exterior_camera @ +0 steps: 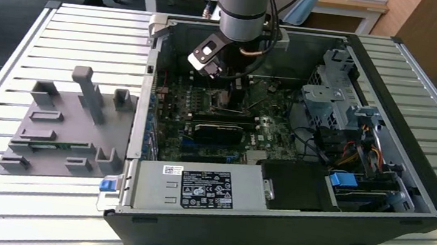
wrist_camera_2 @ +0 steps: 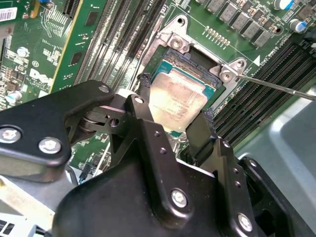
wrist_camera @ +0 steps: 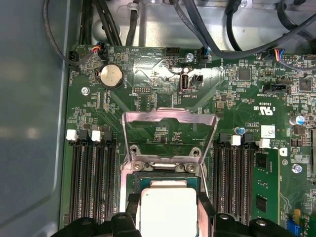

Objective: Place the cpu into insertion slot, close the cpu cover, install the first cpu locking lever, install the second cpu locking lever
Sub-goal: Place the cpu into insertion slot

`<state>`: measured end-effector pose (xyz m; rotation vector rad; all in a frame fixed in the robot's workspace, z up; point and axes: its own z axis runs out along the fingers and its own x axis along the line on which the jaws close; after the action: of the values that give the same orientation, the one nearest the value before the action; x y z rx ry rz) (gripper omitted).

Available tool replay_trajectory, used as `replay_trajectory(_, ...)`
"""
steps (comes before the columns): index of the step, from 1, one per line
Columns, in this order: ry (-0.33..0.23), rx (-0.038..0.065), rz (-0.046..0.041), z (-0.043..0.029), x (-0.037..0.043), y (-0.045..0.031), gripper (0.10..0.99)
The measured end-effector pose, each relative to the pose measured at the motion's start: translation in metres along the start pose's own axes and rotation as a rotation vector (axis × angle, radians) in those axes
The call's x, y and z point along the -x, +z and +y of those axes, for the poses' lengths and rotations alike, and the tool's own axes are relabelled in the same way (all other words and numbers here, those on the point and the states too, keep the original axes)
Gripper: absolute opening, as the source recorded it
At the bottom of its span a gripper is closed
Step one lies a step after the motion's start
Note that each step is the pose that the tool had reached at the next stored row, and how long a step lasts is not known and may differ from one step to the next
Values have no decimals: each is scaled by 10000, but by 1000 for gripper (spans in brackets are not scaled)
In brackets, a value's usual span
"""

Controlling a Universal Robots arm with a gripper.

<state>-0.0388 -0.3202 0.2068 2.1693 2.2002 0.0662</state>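
Observation:
In both wrist views my gripper [wrist_camera_2: 176, 101] [wrist_camera: 169, 206] is shut on the cpu [wrist_camera_2: 180, 96] [wrist_camera: 169, 210], a silver-grey square plate, with a black finger against each of two opposite edges. The cpu sits directly over the insertion slot [wrist_camera_2: 190, 61] [wrist_camera: 168, 174], whose black rim shows just past it; I cannot tell whether it rests in the slot. The cpu cover [wrist_camera: 170, 117], a silver frame, stands swung open behind the slot on its hinge. A thin locking lever [wrist_camera_2: 279, 87] sticks out beside the slot. In the exterior view the gripper [exterior_camera: 233, 96] reaches into the open computer case.
Black memory slots [wrist_camera: 94, 182] [wrist_camera: 232, 177] flank the socket. Cables [wrist_camera: 197, 24] and a coin battery [wrist_camera: 110, 76] lie beyond the cover. A black card [exterior_camera: 218, 128], power supply [exterior_camera: 199, 187] and drive cage [exterior_camera: 334, 104] crowd the case. A grey fixture [exterior_camera: 64, 124] sits at the exterior view's left.

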Motion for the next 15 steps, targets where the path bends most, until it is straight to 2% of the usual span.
replay_trajectory(15,123,-2,-10,-30,-22,94,541)
